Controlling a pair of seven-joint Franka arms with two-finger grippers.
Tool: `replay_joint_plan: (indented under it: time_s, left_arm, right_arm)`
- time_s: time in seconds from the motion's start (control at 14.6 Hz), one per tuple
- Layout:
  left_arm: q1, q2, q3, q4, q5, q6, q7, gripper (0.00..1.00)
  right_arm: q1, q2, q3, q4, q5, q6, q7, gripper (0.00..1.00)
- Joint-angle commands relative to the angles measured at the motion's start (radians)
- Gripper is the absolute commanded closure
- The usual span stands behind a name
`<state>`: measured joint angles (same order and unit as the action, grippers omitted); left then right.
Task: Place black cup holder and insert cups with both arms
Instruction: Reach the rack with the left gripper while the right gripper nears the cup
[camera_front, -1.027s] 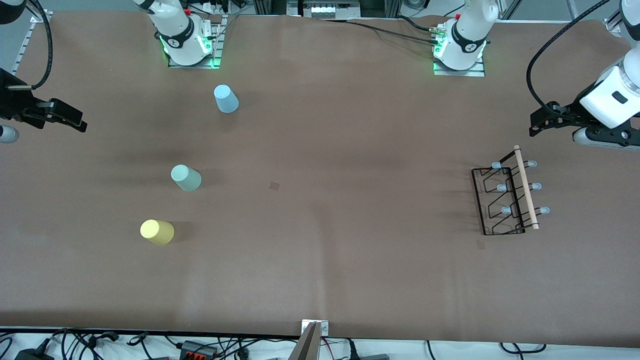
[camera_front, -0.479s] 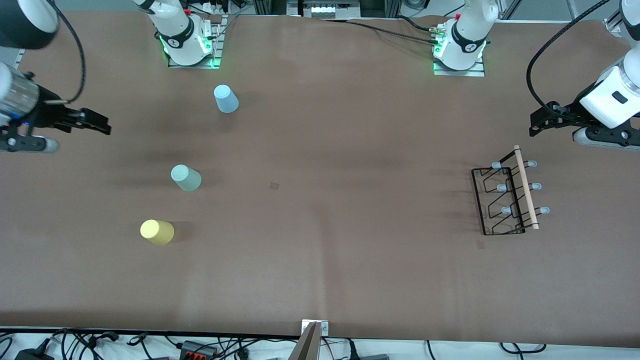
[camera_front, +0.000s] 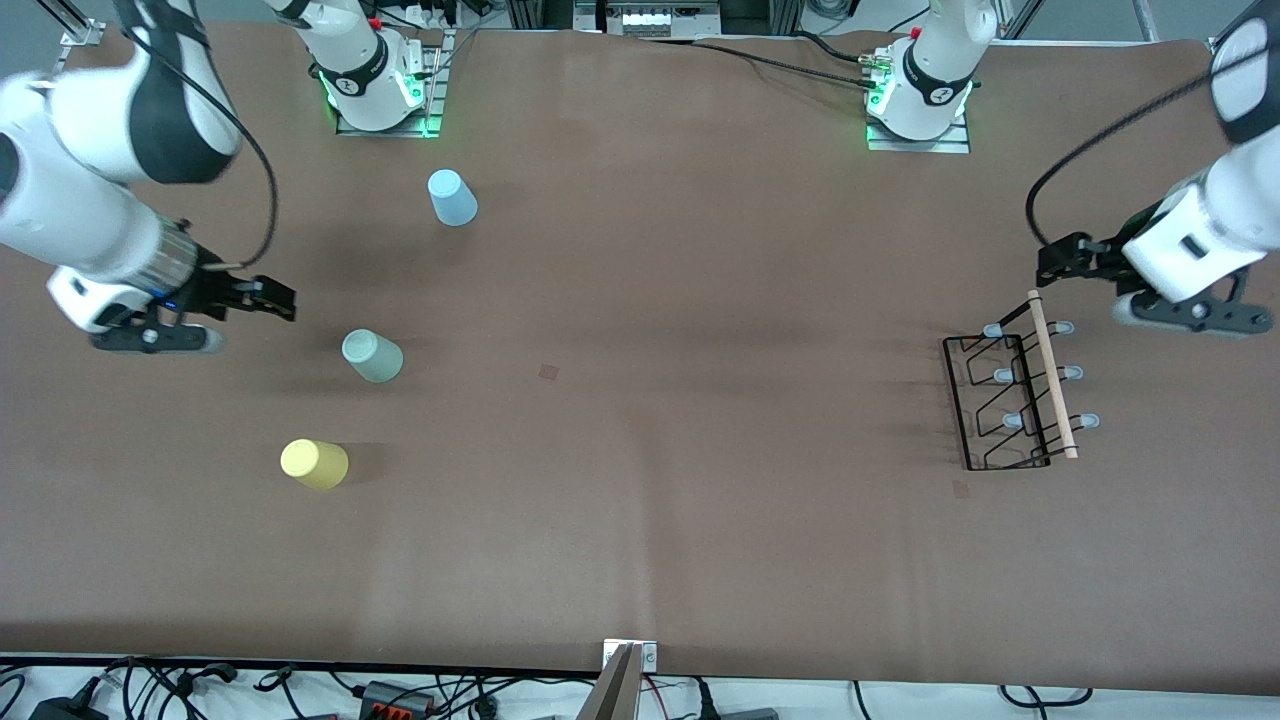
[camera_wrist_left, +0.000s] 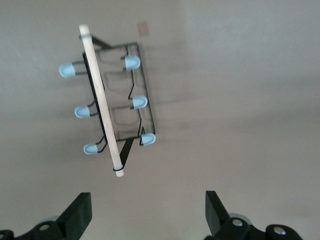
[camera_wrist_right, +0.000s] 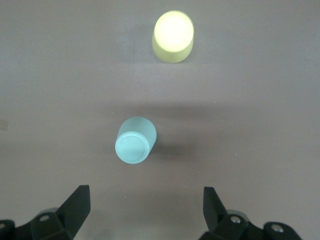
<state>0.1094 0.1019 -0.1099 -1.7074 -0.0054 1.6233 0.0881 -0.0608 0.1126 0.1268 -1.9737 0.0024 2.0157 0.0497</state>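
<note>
black wire cup holder with wooden rod (camera_front: 1012, 393) lies under your empty, wide-open left gripper (camera_front: 1060, 262); grab off-centre and it tips. your right gripper (camera_front: 268, 298), also spread and empty, could topple the pale green plastic cup (camera_front: 372, 356).

Bare table (camera_front: 700, 300) between cups and holder

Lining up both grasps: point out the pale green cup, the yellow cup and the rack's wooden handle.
pale green cup (camera_wrist_right: 135, 146): right wrist view, on its upturned flat base.
yellow cup (camera_front: 314, 464): front view, middle of its body.
wooden handle (camera_wrist_left: 102, 103): left wrist view, midway along the rod.
</note>
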Motion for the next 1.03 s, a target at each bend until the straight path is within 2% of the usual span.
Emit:
replay_joint_plan:
  time_s: [0.0,0.14,0.41,0.55,0.62,0.82,0.96]
  left_arm:
    - [0.053,0.057,-0.001,0.000,0.016,0.018,0.024,0.00]
    - [0.078,0.088,-0.001,-0.030,0.016,0.100,0.027,0.00]
    - [0.092,0.108,-0.001,-0.162,0.018,0.338,0.027,0.00]
    - [0.092,0.113,-0.001,-0.219,0.018,0.449,0.056,0.00]
    - [0.092,0.122,-0.001,-0.228,0.016,0.476,0.082,0.06]
    - [0.108,0.157,-0.001,-0.230,0.016,0.512,0.090,0.14]
    - [0.111,0.174,0.001,-0.228,0.016,0.512,0.091,0.29]
  right_arm:
    - [0.009,0.050,-0.001,-0.014,0.013,0.055,-0.033,0.00]
    - [0.030,0.078,-0.001,-0.039,0.013,0.099,-0.044,0.00]
    - [0.047,0.085,-0.001,-0.180,0.010,0.328,-0.054,0.00]
    - [0.062,0.101,0.000,-0.194,0.010,0.354,-0.054,0.00]
    - [0.062,0.104,0.000,-0.198,0.010,0.359,-0.054,0.00]
    - [0.062,0.107,0.000,-0.260,0.011,0.443,-0.054,0.00]
    - [0.062,0.117,0.000,-0.277,0.011,0.468,-0.054,0.00]
